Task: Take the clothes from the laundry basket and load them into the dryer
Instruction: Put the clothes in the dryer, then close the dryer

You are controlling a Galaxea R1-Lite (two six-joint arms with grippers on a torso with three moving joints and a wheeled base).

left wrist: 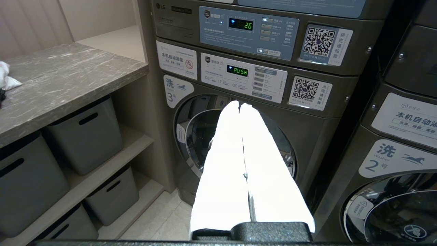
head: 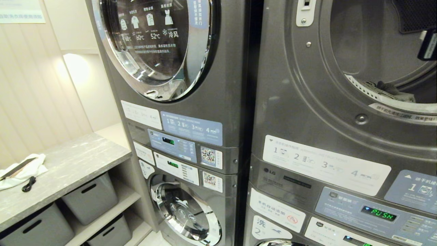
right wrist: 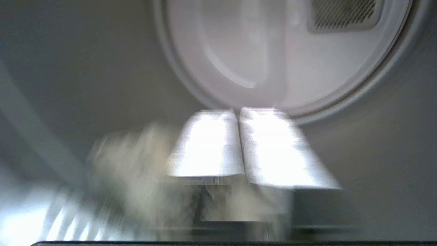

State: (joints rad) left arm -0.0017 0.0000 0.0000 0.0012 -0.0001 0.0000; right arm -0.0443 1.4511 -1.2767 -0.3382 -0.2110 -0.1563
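The dryer (head: 307,85) with the green PUSH display (head: 383,214) fills the right of the head view, and its round opening shows the drum. A grey-blue piece of the clothes (head: 392,91) lies at the drum's lower lip. My right gripper (right wrist: 238,111) is inside the drum, its white fingers shut together with nothing between them. A blurred pale mass (right wrist: 129,171) sits beside it. A dark part of my right arm (head: 428,44) shows at the opening's upper right. My left gripper (left wrist: 239,104) is parked low and shut, facing washer 3. The laundry basket is out of view.
To the left stands a like dryer with a closed glass door (head: 160,44) over a washer (head: 186,208). A grey stone counter (head: 68,167) at far left carries a white cloth with a black cable (head: 20,171). Grey bins (head: 90,196) fill its shelves.
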